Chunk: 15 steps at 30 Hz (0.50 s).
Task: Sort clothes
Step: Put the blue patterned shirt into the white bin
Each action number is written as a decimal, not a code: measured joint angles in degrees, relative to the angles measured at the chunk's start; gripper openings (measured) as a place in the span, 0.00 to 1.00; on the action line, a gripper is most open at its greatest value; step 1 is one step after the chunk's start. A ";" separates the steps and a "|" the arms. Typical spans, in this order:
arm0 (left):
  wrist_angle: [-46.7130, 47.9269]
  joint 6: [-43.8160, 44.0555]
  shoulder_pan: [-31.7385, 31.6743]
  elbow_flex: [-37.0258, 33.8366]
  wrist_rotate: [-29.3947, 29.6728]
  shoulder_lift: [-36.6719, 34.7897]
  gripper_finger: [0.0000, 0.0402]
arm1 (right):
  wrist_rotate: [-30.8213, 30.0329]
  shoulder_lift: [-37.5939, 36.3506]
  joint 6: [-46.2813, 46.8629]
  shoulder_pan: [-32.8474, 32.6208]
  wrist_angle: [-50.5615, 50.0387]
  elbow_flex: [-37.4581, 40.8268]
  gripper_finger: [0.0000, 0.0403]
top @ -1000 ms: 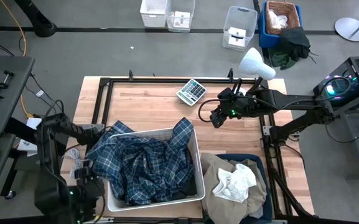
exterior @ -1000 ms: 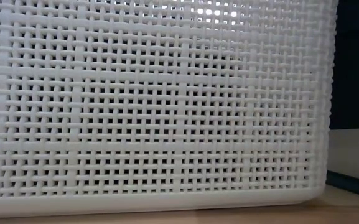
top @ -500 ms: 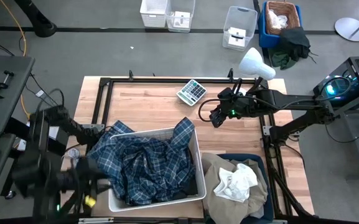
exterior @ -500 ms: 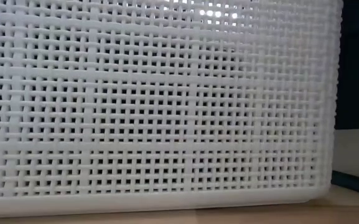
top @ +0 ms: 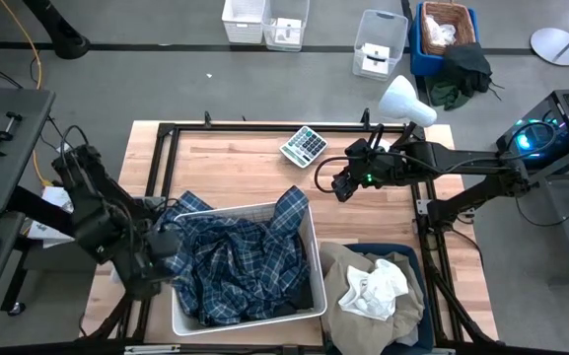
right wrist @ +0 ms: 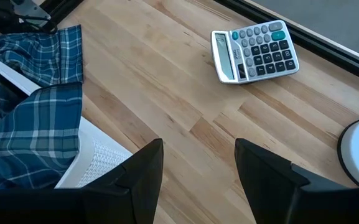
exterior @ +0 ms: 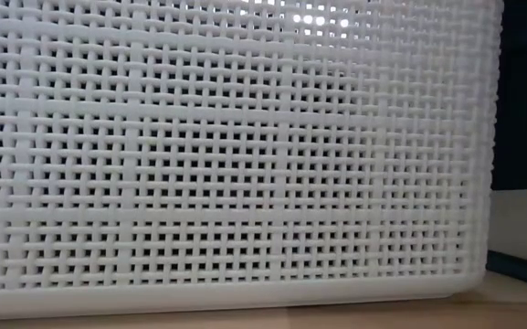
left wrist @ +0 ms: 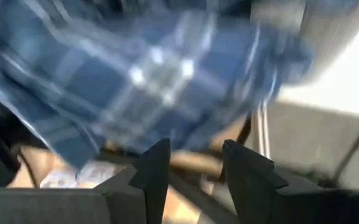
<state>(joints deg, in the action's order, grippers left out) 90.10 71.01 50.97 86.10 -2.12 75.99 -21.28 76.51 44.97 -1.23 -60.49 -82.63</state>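
High view: plaid shirt [top: 230,258] lies just beside the spread left pincer [top: 162,244].

Blue-and-white plaid shirt [top: 227,258], white basket [top: 313,235]

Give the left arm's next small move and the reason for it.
Probably lower the left gripper onto the plaid shirt: its fingers are open and empty at the white basket's left edge, where the shirt spills over the rim.
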 joint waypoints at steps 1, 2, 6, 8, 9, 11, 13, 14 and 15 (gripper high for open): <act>-0.09 -1.17 0.37 -0.91 -2.22 -0.18 0.34 | 0.00 0.00 0.00 0.01 0.00 0.00 0.48; -0.10 -2.14 1.06 -1.84 -4.19 -0.33 0.33 | 0.00 0.01 0.00 0.00 -0.01 0.00 0.48; -0.07 -3.20 5.47 -6.42 -5.69 -0.63 0.33 | 0.00 0.00 0.00 0.02 -0.02 0.00 0.48; -0.04 -2.27 7.18 -8.97 -4.51 -0.37 0.33 | 0.00 0.02 0.00 0.00 -0.02 0.00 0.48; -0.02 -1.06 7.77 -9.92 -3.47 -0.22 0.33 | 0.00 0.02 0.00 0.00 -0.02 0.00 0.48; -0.10 1.99 9.22 -11.23 -1.41 -0.15 0.33 | 0.00 0.02 0.00 0.00 -0.02 0.00 0.48; -0.08 5.29 10.76 -11.73 0.52 -0.14 0.33 | 0.00 0.02 -0.01 0.02 -0.04 0.00 0.48; -0.36 7.25 11.44 -11.77 1.95 -0.15 0.34 | 0.00 0.02 0.00 0.05 -0.04 0.01 0.48; -0.79 9.30 12.12 -11.78 3.58 -0.15 0.34 | -0.01 0.02 0.00 0.09 -0.04 0.01 0.48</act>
<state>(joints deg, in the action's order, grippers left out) 89.30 80.32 63.09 74.32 1.46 75.83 -21.28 76.53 44.97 -1.14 -60.53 -82.62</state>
